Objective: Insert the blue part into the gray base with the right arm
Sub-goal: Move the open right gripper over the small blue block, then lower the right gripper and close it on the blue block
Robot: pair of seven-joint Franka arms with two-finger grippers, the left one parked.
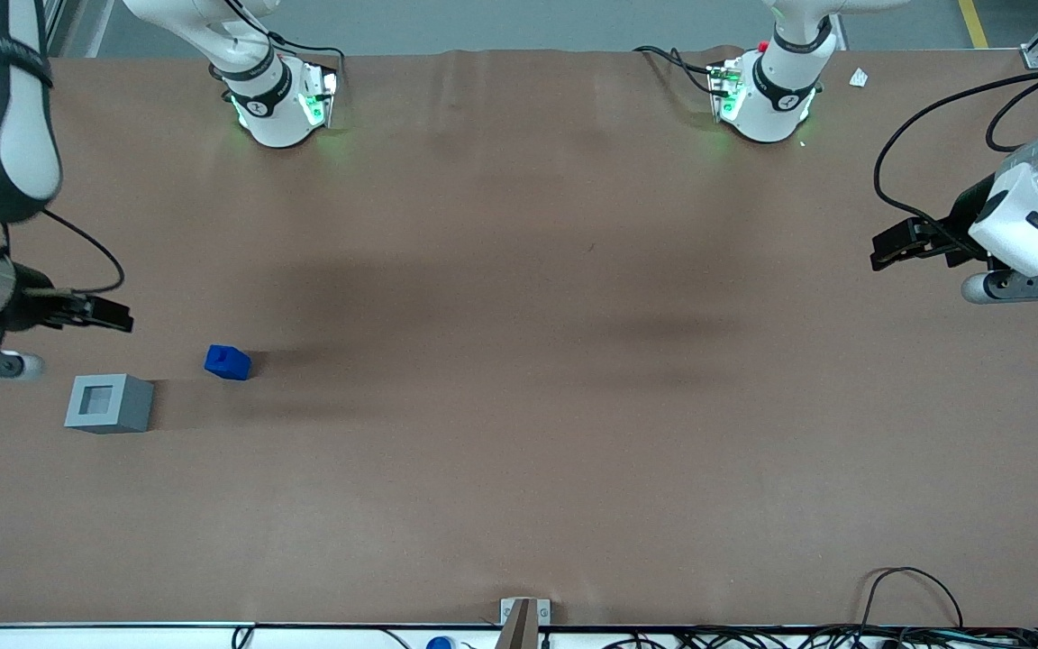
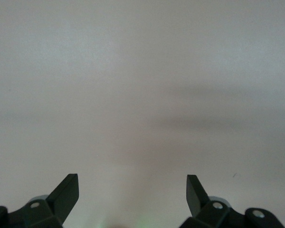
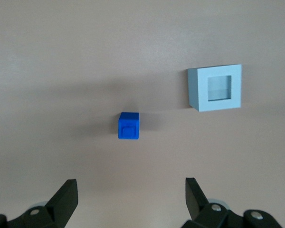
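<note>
The blue part [image 1: 228, 362] is a small bright-blue block lying on the brown table, apart from the gray base [image 1: 109, 403], a light-gray cube with a square recess in its top that stands a little nearer the front camera. My right gripper [image 1: 112, 315] hangs above the table at the working arm's end, open and empty, a short way from both. In the right wrist view the blue part [image 3: 128, 126] and the gray base [image 3: 215, 87] lie ahead of the gripper [image 3: 131, 186], whose fingers stand wide apart with nothing between them.
The brown table [image 1: 519, 379] stretches toward the parked arm's end. Two arm bases [image 1: 277, 99] with green lights stand at the table's edge farthest from the front camera. Cables [image 1: 915, 595] lie at the near edge.
</note>
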